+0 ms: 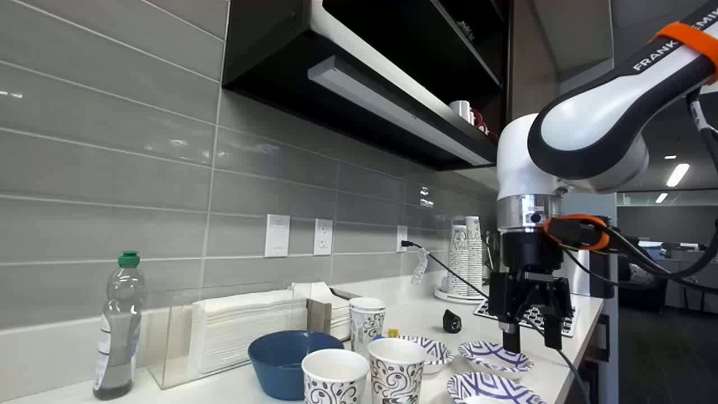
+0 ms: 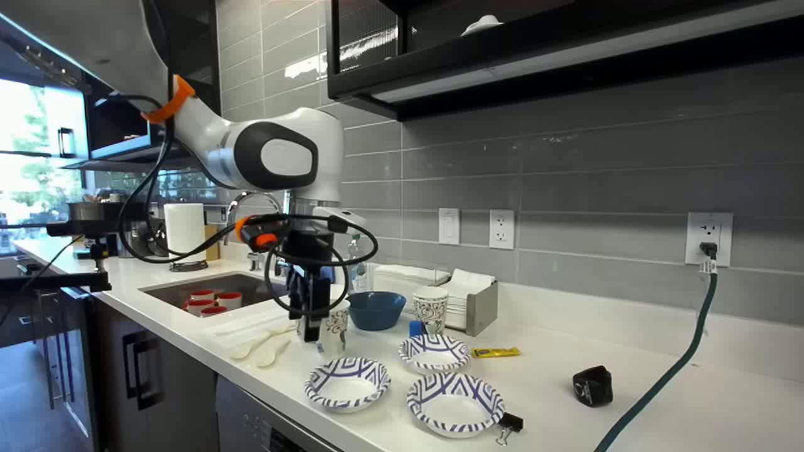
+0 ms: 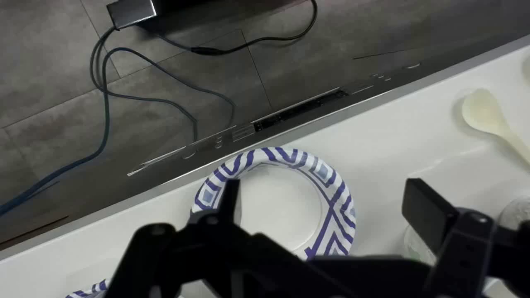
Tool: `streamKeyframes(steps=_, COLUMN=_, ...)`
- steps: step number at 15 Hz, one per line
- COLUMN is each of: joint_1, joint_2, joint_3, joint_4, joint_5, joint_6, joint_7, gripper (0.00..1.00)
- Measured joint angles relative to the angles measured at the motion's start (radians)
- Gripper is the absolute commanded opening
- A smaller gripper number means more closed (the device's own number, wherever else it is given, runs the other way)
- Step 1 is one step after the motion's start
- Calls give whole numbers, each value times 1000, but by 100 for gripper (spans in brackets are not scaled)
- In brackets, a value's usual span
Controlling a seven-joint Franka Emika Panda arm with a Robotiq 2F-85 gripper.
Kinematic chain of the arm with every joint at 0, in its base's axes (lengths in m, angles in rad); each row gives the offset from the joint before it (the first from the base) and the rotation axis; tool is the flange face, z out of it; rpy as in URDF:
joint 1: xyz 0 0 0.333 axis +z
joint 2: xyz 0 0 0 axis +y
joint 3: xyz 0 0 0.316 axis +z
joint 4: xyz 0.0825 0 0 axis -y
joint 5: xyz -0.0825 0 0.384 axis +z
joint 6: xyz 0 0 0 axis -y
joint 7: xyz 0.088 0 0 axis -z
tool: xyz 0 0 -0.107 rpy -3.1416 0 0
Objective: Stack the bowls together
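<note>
Three shallow white bowls with dark blue patterning stand apart on the counter. In an exterior view one bowl [image 2: 347, 385] is near the counter's front edge, a second bowl [image 2: 455, 405] is beside it, and a third bowl [image 2: 434, 353] is farther back. They also show in an exterior view as the near bowl [image 1: 493, 388], the right bowl [image 1: 495, 357] and the back bowl [image 1: 429, 350]. My gripper [image 1: 532, 342] is open and empty above the counter. In the wrist view the gripper [image 3: 321, 196] has one finger overlapping a bowl [image 3: 281, 203] and the other over bare counter.
A plain blue bowl [image 2: 377, 311], patterned paper cups [image 1: 395, 373] and a napkin holder [image 2: 480, 307] stand toward the wall. Pale spoons [image 3: 482, 109] lie near the edge. A binder clip [image 2: 510, 422], yellow packet [image 2: 496, 353] and black object [image 2: 592, 386] lie around the bowls.
</note>
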Motion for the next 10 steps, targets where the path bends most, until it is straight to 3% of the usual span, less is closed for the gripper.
streamKeyframes(steps=8, joint_1=0, joint_2=1, joint_3=-3, joint_4=0, joint_5=0, joint_6=-1, joint_7=-2, gripper=100)
streamKeyframes(steps=10, joint_1=-9, joint_2=8, joint_3=-32, joint_4=-6, joint_5=0, joint_6=2, joint_7=-26, gripper=100)
